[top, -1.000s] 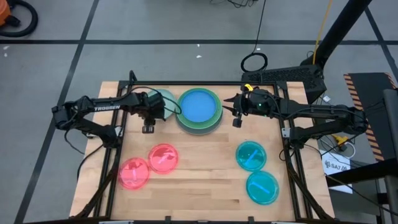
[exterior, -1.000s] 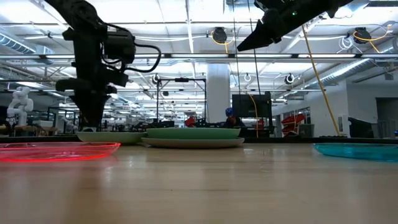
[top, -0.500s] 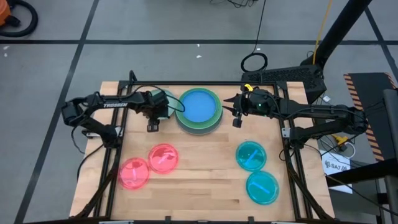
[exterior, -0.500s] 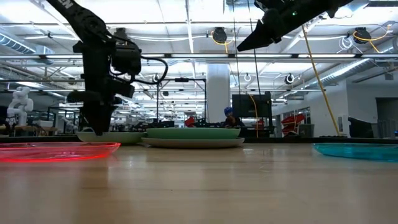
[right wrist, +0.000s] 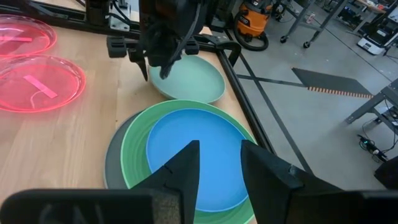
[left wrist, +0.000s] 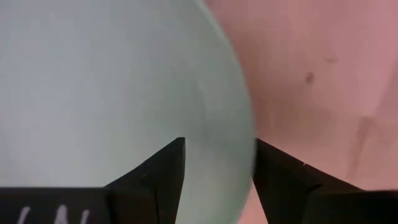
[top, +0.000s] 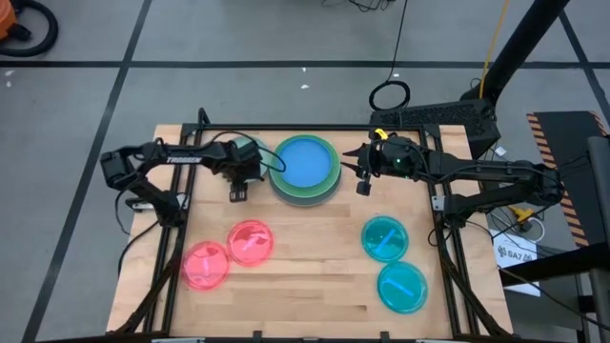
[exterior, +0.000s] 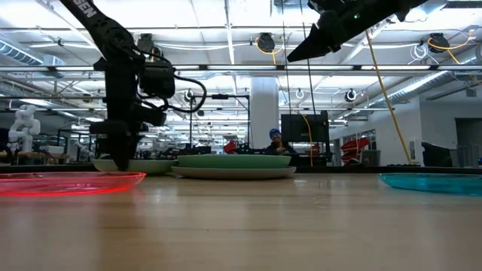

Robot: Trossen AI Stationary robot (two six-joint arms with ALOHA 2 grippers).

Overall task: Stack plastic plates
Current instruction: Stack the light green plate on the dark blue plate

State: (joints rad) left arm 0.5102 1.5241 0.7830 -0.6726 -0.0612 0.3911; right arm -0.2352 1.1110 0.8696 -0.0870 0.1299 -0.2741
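worktop: wooden, plates spread over it, both arms reaching in from the sides
stack: blue plate on green plate on grey plate, at the back centre of the worktop
mint plate: flat on the worktop just left of the stack, at the back, mostly covered by the left arm in the high view
left gripper: down at the mint plate's near rim, fingers spread with the rim edge between them; released, not clamped on the plate
right gripper: raised above the right side of the stack, fingers apart, nothing between them
pink plates: two, front left of the worktop, side by side; one nearer centre, the other further left and nearer the front edge, rims about touching
teal plates: two, front right; one nearer the stack, the other closer to the front edge, close together
background: low view shows a person far off in the room behind the worktop
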